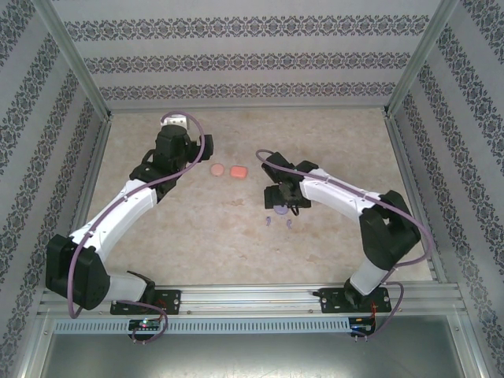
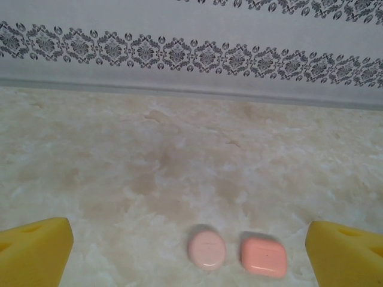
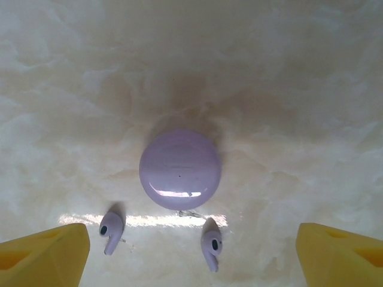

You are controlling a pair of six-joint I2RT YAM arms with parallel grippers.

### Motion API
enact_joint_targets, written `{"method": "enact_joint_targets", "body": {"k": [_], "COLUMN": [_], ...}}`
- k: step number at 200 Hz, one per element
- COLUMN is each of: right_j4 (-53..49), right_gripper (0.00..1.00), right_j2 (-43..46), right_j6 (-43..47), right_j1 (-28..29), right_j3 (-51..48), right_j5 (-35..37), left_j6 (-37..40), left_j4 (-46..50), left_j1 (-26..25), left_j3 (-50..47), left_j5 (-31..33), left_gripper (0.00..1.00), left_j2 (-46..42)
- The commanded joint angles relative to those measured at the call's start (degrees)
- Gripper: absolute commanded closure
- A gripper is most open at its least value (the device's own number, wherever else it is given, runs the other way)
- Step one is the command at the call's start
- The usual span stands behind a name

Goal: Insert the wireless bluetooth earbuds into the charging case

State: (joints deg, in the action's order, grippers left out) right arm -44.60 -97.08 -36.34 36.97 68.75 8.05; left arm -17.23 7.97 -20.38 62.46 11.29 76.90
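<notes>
You are holding the right gripper (image 3: 191, 242), jaws wide apart, over a shut-looking purple case (image 3: 179, 169) with two purple earbuds (image 3: 111, 230) lying just beside it, so you are needing it opened first; the left gripper (image 2: 188, 236), jaws also apart, is facing two pink cases (image 2: 264, 256).

Your counter (image 1: 236, 260) is pale, marbled beige. Toward the back wall you've got a round pink case (image 2: 207, 249) with a squarish pink case (image 2: 263, 256) just beside it, not touching. Nearer the front edge sits a round purple case (image 3: 180, 169). Just beside it lie one purple earbud (image 3: 111, 230) and a second purple earbud (image 3: 212, 243), apart.
</notes>
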Motion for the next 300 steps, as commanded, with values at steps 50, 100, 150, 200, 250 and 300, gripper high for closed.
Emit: {"method": "enact_joint_targets", "body": {"k": [50,100,150,200,250,300], "right_j4": [-1.22,-0.63,0.27,2.05,3.24,4.24], "right_gripper": [0.19,0.22,0.24,0.28,0.29,0.32], "right_j2": [-6.78,-10.27,-12.17,-12.51,-13.25,-14.10], "right_j6": [-3.10,-4.11,-4.16,-3.31,-3.27,-3.57], "right_j1": [-0.41,-0.74,-1.55,-3.12,-2.81,-2.39], "right_j3": [2.71,4.34,4.67,3.84,3.50,2.73], "right_j5": [-1.46,-1.21,-0.91,-2.25,-3.61,-4.21], "left_j6": [-5.88,-8.61,-7.15,-5.72,-5.84,-5.78], "left_j4": [-0.96,-1.86,-2.64,-4.20,-4.45,-4.20], "left_j1": [0.70,0.77,0.77,0.65,0.65,0.61], "left_j3": [-2.10,-2.07,-1.59,-1.59,-1.15,-0.36], "left_j5": [-2.82,-2.95,-8.83,-12.30,-13.26,-14.11], "left_gripper": [0.01,0.01,0.00,0.00,0.00,0.01], "left_j2": [-2.19,-0.93,0.86,1.46,2.33,3.45]}}
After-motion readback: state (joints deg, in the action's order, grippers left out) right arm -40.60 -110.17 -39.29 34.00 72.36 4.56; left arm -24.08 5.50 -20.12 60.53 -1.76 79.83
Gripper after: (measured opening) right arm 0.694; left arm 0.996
